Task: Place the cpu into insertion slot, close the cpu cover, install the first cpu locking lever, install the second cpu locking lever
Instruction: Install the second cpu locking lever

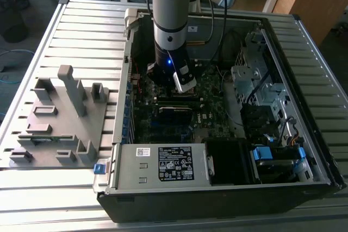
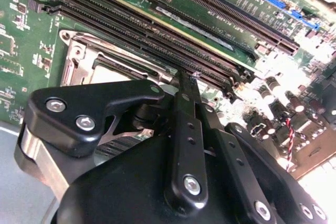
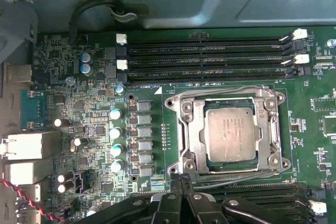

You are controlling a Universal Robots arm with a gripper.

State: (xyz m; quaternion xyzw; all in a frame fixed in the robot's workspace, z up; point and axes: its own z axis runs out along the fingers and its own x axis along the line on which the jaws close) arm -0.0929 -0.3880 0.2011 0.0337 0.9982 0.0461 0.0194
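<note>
Pressing my fingers together on nothing, my claw is hovering just beside the insertion slot, where the cpu is sitting under the lowered cpu cover, its faint print unreadable.

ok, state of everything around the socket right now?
cpu: seated flat in the socket.
cpu cover: closed down around the chip.
memory slots: not all empty, end clips white.
gripper: fingers together, empty, tips down at the socket's edge.
computer case: side off, board exposed.
</note>
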